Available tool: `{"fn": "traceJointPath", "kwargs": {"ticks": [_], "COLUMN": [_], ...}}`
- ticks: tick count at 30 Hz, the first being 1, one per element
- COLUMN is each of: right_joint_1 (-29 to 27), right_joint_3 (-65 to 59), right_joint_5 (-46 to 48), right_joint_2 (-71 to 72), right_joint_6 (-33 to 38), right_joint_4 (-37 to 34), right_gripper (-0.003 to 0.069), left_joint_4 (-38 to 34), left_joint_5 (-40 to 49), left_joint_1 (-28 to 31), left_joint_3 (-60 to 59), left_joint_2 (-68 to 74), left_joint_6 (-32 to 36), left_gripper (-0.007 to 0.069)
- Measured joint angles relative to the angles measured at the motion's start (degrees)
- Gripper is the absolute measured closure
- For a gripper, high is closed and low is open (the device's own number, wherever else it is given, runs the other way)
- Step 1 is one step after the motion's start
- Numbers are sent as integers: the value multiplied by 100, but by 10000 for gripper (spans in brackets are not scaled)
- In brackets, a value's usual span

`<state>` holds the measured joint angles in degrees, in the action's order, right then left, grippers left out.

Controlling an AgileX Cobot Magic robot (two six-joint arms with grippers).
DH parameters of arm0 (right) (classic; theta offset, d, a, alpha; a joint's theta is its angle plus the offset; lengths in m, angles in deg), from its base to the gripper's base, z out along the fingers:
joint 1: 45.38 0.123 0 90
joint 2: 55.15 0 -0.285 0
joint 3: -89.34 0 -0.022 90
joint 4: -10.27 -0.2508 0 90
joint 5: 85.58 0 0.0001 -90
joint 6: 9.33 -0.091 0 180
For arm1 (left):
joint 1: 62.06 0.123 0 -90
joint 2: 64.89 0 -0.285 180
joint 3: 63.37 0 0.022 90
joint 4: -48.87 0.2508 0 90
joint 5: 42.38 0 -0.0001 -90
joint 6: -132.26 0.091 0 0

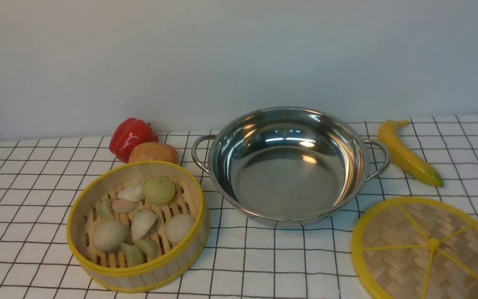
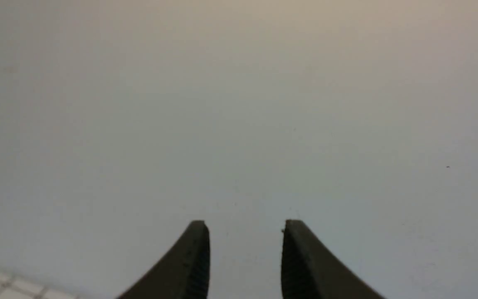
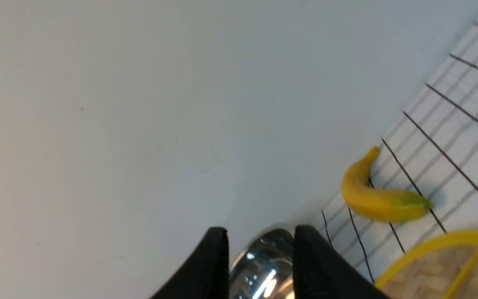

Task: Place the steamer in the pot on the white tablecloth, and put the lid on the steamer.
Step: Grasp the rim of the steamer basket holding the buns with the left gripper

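The steamer [image 1: 147, 272], a bamboo basket with yellow rims, stands on the white tablecloth [image 1: 27, 187] at the front left and holds several dumplings and buns. The shiny pot [image 1: 288, 182] sits empty in the middle. At the front right the woven lid [image 1: 392, 232] lies flat. Neither gripper shows in the front view. In the left wrist view my left gripper [image 2: 245, 226] is open, facing the bare wall with nothing between its fingers. My right gripper [image 3: 259, 232] is open too; part of the pot [image 3: 264, 265] shows beyond its gap, with the lid [image 3: 450, 265] off to one side.
A red pepper [image 1: 131, 137] and a brown bread roll [image 1: 154, 153] lie just behind the steamer. A yellow banana [image 1: 409, 155] [image 3: 378, 195] lies right of the pot, behind the lid. A plain wall closes off the table's far edge.
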<state>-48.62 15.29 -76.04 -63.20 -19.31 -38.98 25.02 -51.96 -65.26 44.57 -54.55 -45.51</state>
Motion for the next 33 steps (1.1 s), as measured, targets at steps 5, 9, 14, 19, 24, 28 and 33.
{"fn": "traceJointPath", "kwargs": {"ticks": [5,9,14,19,24,28,33], "right_joint_1": [0,0,0,0,0,0,0], "right_joint_3": [779,1471,2199,2983,3501,3609,3630], "right_joint_5": [136,917,2293,3815,4416,4483,4483], "right_joint_2": [6,-99,-834,-1807,-2428,-2620,-2685], "right_joint_6": [844,1366,1493,1513,1609,1780,1920], "right_joint_4": [0,39,534,1538,1936,1860,1675], "right_gripper": [419,419,419,419,419,419,419], "left_joint_4": [-78,-151,-171,-144,156,288,329], "left_joint_5": [636,958,1640,3051,4085,4421,4539], "left_joint_1": [0,14,473,1468,2288,2303,1988], "left_joint_3": [767,1296,1938,2951,3929,4329,4602], "left_joint_2": [1000,2441,4172,5790,7000,7670,8534], "left_joint_6": [1105,1280,1255,1041,1041,1049,1318], "left_gripper": [382,382,382,382,382,382,382]}}
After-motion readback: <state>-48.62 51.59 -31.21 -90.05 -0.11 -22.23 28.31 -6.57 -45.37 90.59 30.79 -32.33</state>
